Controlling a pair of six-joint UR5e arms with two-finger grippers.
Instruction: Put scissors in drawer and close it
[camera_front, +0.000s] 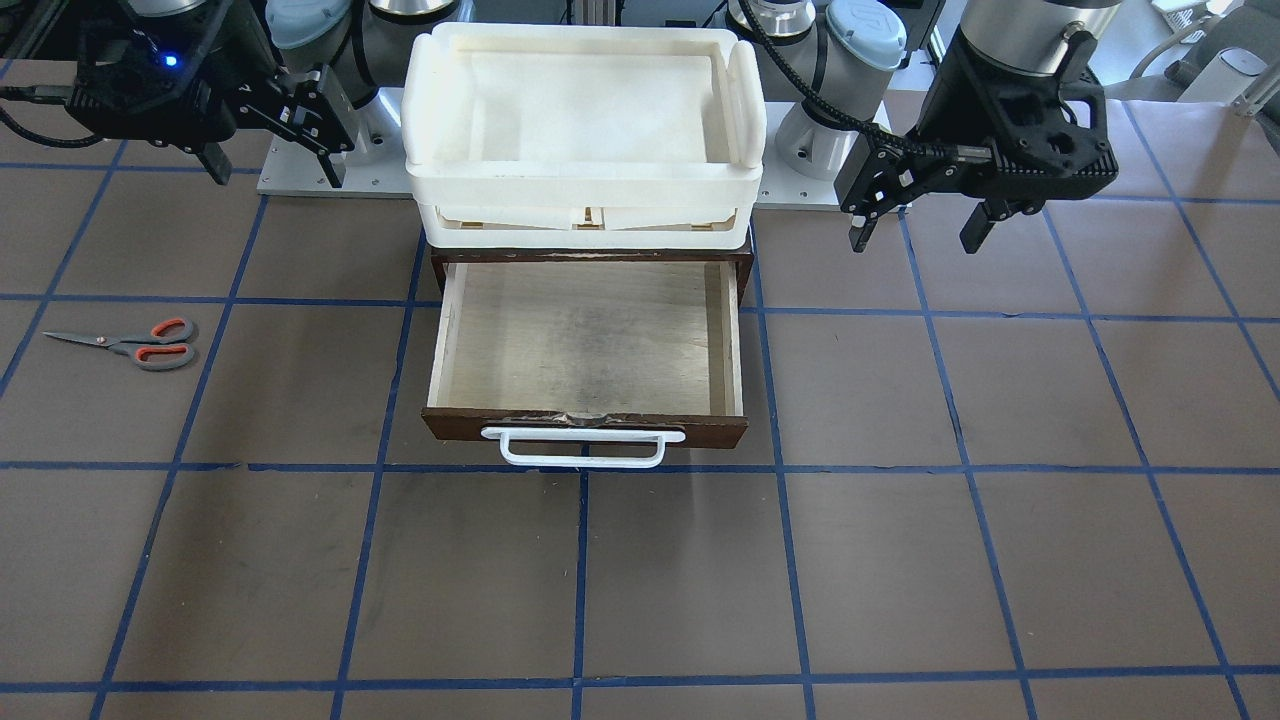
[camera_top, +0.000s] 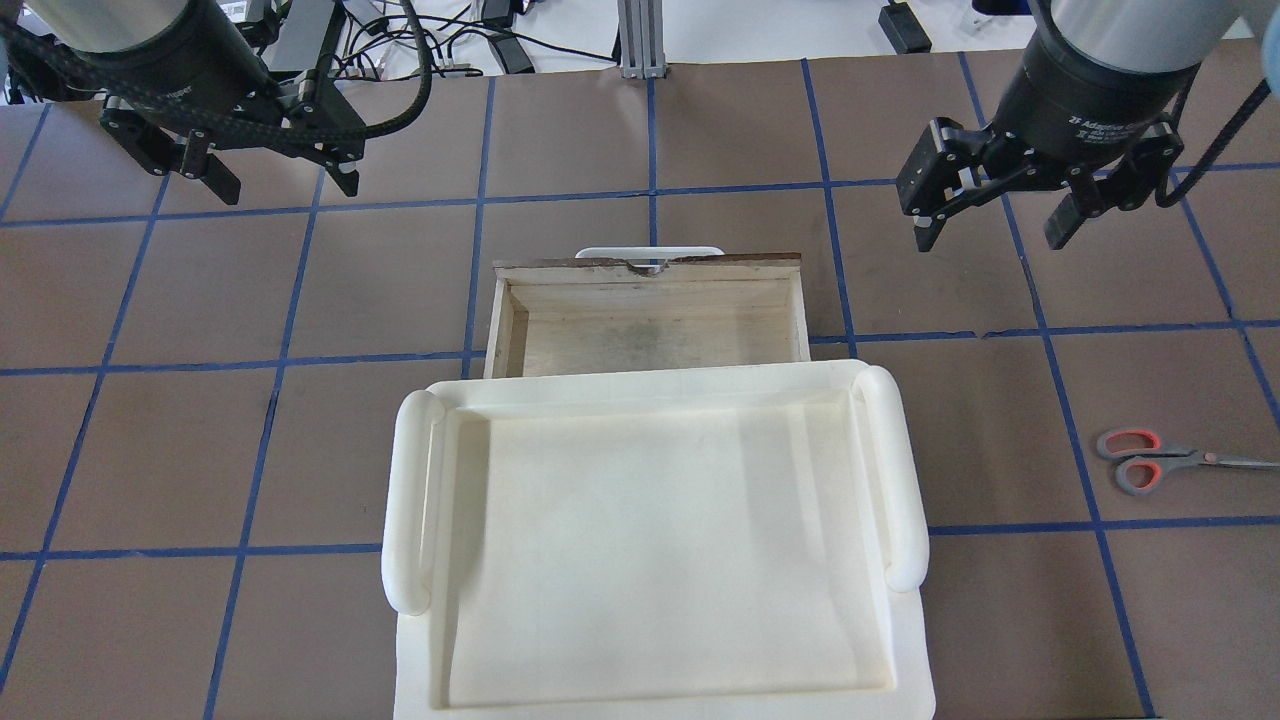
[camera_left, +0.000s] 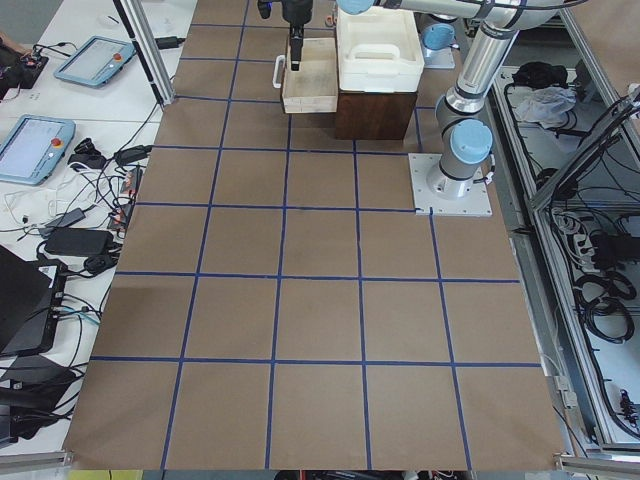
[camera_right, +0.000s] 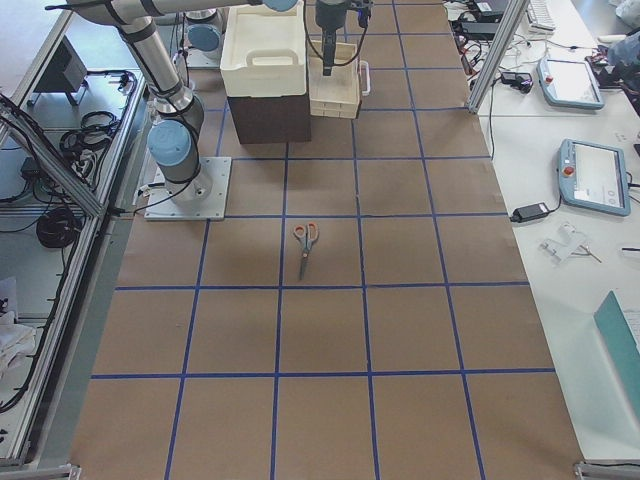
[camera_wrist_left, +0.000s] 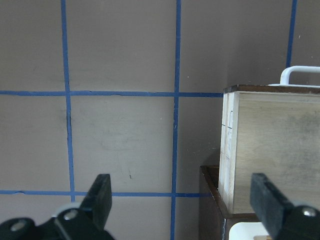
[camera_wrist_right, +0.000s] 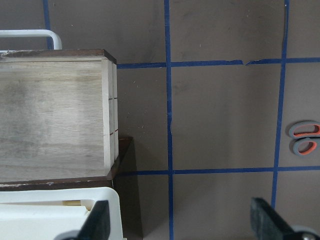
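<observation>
The scissors (camera_front: 135, 345), grey handles with orange-red loops, lie flat on the brown table on my right side, well away from the drawer; they also show in the overhead view (camera_top: 1150, 460) and at the right wrist view's edge (camera_wrist_right: 303, 138). The drawer (camera_front: 590, 335) is pulled open and empty, with its white loop handle (camera_front: 583, 450) toward the far side. My right gripper (camera_top: 992, 238) hovers open and empty, beyond the scissors and to the right of the drawer. My left gripper (camera_top: 285, 188) hovers open and empty, left of the drawer.
A white plastic tray (camera_top: 410, 480) sits on top of the dark brown cabinet (camera_wrist_right: 120, 165) that houses the drawer. Blue tape lines grid the brown table. Both arm bases (camera_front: 830, 120) stand behind the cabinet.
</observation>
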